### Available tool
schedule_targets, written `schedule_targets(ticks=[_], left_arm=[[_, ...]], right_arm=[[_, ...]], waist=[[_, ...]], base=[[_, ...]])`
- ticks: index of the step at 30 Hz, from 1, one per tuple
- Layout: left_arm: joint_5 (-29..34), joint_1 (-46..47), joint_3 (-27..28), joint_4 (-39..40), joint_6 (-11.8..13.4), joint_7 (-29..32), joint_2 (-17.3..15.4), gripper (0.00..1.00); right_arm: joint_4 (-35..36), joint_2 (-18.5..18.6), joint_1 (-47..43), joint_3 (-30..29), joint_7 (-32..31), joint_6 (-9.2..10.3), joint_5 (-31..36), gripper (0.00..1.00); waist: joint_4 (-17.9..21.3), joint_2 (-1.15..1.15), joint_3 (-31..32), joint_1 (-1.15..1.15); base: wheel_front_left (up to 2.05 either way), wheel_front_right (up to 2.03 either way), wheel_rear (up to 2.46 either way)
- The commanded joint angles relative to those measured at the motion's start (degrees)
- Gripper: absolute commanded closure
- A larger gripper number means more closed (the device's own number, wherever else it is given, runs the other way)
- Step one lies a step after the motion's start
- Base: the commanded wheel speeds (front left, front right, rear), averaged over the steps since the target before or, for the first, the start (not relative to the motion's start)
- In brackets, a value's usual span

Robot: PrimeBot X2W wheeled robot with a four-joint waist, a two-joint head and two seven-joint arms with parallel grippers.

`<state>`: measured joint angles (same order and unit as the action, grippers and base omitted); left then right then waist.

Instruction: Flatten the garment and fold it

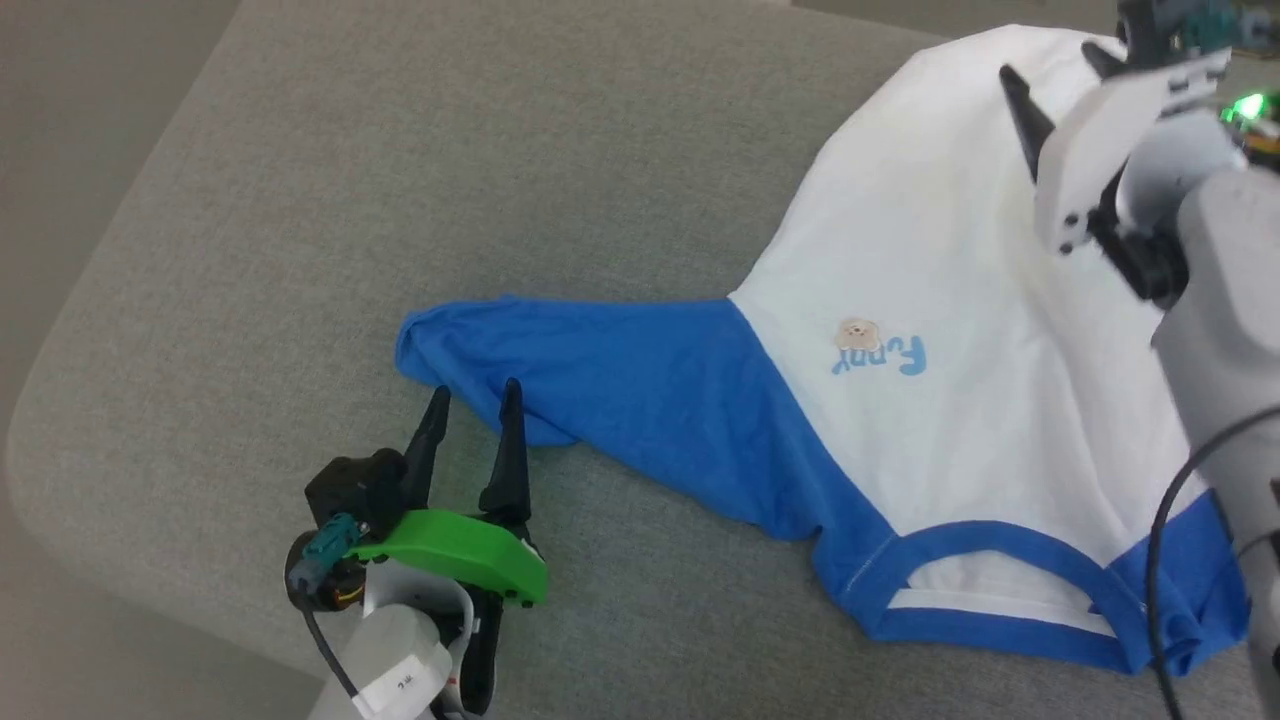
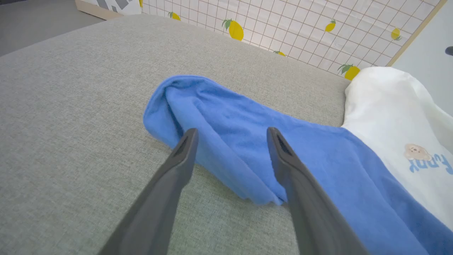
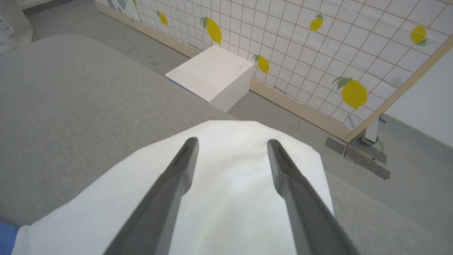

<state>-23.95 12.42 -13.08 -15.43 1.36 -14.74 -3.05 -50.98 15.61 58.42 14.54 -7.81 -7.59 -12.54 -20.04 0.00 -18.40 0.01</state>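
Note:
The garment (image 1: 950,250) lies spread on the grey cushion (image 1: 450,170), its white body running to the far right. One blue sleeve (image 1: 600,370) reaches left, and the blue neck trim (image 1: 1000,580) faces me. A small beige logo (image 1: 858,335) sits on the chest. My left gripper (image 1: 475,400) stands open at the sleeve's end; in the left wrist view its fingers straddle the sleeve's (image 2: 318,159) near edge, left gripper (image 2: 231,132) empty. My right gripper (image 1: 1048,65) is open over the far white hem (image 3: 230,198), right gripper (image 3: 232,141) holding nothing.
The cushion's rounded edge (image 1: 60,420) drops to the floor at the left and near side. Beyond the far edge stand a white box (image 3: 212,76) on the floor and a lemon-patterned tiled panel (image 3: 318,53) with a metal foot (image 3: 364,156).

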Motion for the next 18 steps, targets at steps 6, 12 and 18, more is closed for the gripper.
schedule_targets(ticks=[6,12,18], left_arm=[[1.4,-2.7,2.1,-2.1,-0.3,-0.3,-0.4,0.00],[1.1,-4.5,1.0,-3.0,-0.5,2.7,-1.1,0.00],[-2.6,-6.0,-0.2,-2.7,0.7,11.9,-0.6,0.00]], right_arm=[[12.4,-2.9,-18.4,-4.9,12.5,0.10,-5.1,0.00],[26.9,-6.1,-35.4,-10.9,15.3,0.10,-3.8,0.00],[41.2,-11.4,-50.6,-17.0,11.8,0.10,-1.7,0.00]], waist=[[8.2,0.00,8.4,-0.01],[11.5,0.00,11.4,-0.01],[13.6,0.00,12.4,-0.01]], base=[[0.00,0.00,0.00],[0.00,0.00,0.00],[0.00,0.00,0.00]])
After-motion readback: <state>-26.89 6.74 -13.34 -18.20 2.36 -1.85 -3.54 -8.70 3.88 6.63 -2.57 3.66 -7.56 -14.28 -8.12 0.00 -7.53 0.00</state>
